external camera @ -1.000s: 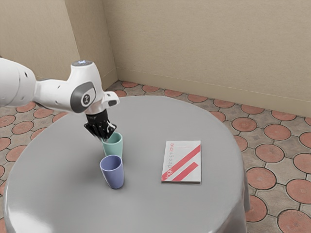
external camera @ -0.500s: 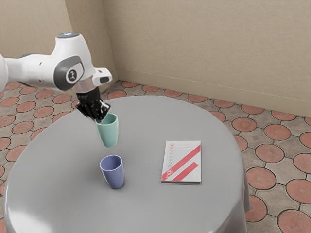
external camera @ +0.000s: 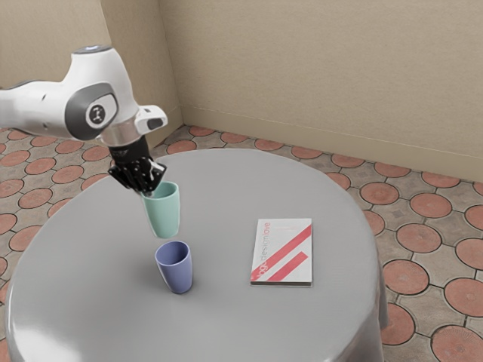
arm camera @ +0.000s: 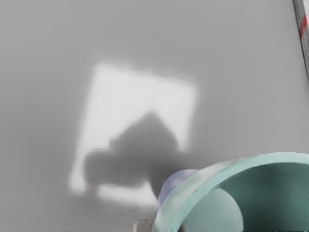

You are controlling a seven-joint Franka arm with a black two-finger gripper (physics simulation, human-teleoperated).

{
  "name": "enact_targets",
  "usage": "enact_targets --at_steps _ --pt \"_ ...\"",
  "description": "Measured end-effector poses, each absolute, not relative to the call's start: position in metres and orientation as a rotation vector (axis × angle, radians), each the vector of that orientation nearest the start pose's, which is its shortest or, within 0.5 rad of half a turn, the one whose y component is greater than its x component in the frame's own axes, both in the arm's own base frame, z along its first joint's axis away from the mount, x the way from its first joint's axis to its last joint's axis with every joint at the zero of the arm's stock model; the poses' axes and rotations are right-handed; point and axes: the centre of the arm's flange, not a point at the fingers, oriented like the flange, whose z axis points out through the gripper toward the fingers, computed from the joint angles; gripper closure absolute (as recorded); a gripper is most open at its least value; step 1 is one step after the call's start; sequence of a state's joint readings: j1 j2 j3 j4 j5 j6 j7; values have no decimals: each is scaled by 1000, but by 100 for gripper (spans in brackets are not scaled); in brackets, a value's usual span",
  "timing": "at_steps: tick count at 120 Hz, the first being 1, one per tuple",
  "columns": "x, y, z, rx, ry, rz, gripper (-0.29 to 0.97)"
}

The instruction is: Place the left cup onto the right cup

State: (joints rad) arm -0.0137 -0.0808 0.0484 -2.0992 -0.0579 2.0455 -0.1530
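Observation:
My gripper [external camera: 150,187] is shut on the rim of the green cup [external camera: 164,210], which hangs tilted in the air above the table [external camera: 90,302]. Just below it and a bit nearer the front stands the blue-purple cup [external camera: 174,266], upright on the table. The two cups are apart. Close under my hand in the wrist view is the green cup's open mouth [arm camera: 241,193], and a sliver of the blue cup [arm camera: 170,186] peeks out beside its rim.
A white booklet with red stripes [external camera: 282,251] lies flat on the table to the exterior view's right of the cups; its edge [arm camera: 302,29] appears in the wrist view. The round grey table stands on a tiled floor near beige walls.
My gripper has lifted the green cup off the table, up and toward the exterior view's left. The blue cup and booklet have stayed put.

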Motion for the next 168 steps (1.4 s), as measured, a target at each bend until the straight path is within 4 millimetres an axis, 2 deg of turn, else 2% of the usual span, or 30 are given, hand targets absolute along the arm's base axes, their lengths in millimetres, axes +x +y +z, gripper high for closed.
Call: enact_targets --at_steps 26,45,65,95,168 --pt "512 -5 449 -3189 -356 8 78" --pt "502 -13 444 -3185 -376 5 78" --pt "497 -10 440 -3177 -423 -11 78" --pt "505 -8 437 -3163 -443 -80 79" --pt "499 -3 406 -3156 -521 -91 79"
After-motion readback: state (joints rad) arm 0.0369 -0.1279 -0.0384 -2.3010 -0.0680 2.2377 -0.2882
